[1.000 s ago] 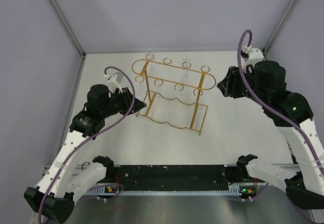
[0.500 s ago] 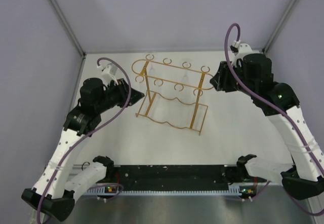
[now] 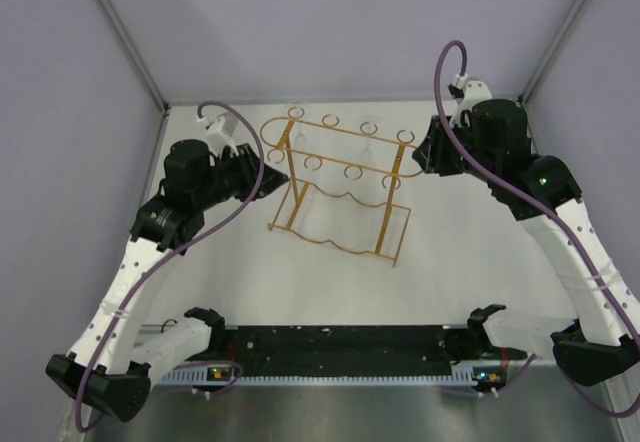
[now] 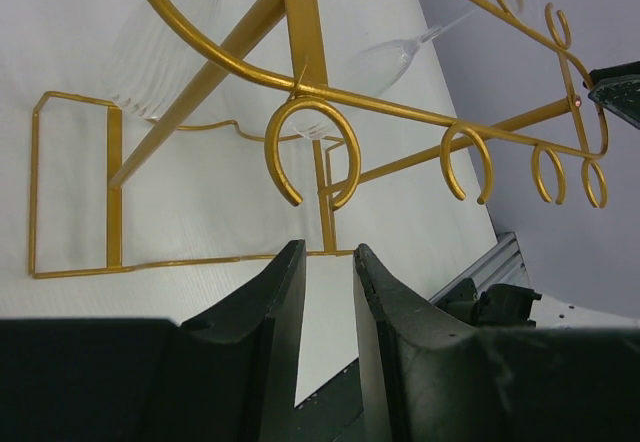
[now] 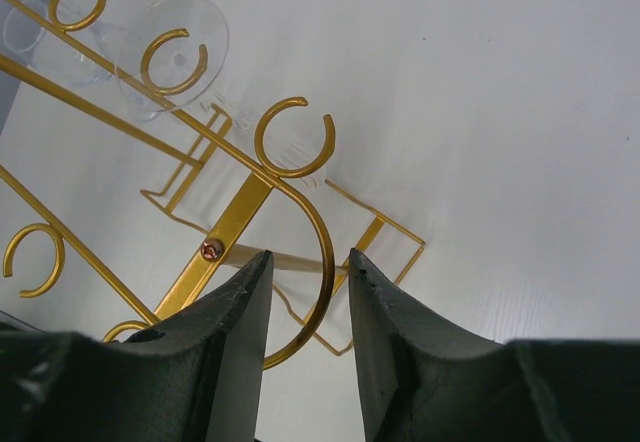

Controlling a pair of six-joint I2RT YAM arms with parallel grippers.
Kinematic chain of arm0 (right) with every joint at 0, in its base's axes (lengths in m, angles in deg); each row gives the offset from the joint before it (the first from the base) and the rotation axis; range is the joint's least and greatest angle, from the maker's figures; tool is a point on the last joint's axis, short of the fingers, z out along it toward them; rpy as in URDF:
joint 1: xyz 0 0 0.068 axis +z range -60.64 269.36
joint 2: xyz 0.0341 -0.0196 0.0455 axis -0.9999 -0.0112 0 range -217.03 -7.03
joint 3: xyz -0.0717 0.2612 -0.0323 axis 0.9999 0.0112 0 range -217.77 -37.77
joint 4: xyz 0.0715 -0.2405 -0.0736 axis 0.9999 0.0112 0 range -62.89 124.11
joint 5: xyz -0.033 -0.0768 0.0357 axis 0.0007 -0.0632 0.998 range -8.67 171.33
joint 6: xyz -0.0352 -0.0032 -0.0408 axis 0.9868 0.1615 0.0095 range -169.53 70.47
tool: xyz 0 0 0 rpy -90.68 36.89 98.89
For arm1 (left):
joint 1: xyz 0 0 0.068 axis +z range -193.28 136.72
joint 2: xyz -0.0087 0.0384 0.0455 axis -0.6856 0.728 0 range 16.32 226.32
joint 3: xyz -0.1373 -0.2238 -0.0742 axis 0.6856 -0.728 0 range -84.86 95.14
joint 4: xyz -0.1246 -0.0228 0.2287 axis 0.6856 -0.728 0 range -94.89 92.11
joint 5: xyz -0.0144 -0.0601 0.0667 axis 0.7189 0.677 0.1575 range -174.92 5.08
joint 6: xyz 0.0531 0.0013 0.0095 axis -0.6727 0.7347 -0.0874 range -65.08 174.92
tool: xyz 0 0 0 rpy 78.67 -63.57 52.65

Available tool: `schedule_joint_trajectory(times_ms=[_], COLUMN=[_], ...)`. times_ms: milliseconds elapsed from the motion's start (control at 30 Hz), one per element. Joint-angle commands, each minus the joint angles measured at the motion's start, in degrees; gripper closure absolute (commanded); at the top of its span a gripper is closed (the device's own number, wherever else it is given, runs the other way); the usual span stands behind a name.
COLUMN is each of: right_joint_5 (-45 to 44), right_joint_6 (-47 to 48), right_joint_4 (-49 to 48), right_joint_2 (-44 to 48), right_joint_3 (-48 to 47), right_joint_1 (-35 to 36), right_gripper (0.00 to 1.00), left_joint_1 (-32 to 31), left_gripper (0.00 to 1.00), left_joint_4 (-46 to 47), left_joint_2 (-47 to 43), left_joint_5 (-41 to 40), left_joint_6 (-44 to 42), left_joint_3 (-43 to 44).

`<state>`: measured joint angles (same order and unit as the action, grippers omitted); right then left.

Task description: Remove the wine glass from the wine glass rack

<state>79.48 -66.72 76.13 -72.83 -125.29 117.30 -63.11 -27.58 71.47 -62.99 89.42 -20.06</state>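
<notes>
Both arms bend inward on the wine glass rack [image 3: 340, 187], one at each end.
The left gripper [image 4: 328, 252] faces the rack's left post and the right gripper [image 5: 308, 257] its right end loop. Each pair of black jaws stands slightly parted, pinching nothing. The rack is thin gold wire with curled loops and a wavy base, standing near the middle of the white table [image 3: 480, 262]. The clear wine glass [image 5: 170, 57] hangs bowl-down from its far rail, its flat round foot in a loop.
</notes>
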Motion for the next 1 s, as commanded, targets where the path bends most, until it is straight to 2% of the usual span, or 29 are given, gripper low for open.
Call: schedule_joint_trajectory(times_ms=[0, 533, 967], right_joint_5=[-0.79, 0.61, 1.49], right_joint_6=[-0.21, 0.49, 0.14], right_joint_4=[-2.26, -1.73, -1.29], right_joint_2=[0.06, 1.29, 5.5], right_joint_3=[-2.3, 0.42, 3.68], right_joint_1=[-0.44, -0.52, -0.52], right_gripper=[0.65, 0.76, 0.8], left_joint_1=[-0.03, -0.03, 0.59], left_gripper=[0.68, 0.68, 0.68], left_joint_4=[1.92, 1.83, 2.45], left_joint_2=[1.09, 5.93, 9.27], left_joint_5=[-0.58, -2.25, -1.72], left_joint_6=[-1.54, -3.39, -4.09], left_joint_3=[3.49, 6.48, 7.98])
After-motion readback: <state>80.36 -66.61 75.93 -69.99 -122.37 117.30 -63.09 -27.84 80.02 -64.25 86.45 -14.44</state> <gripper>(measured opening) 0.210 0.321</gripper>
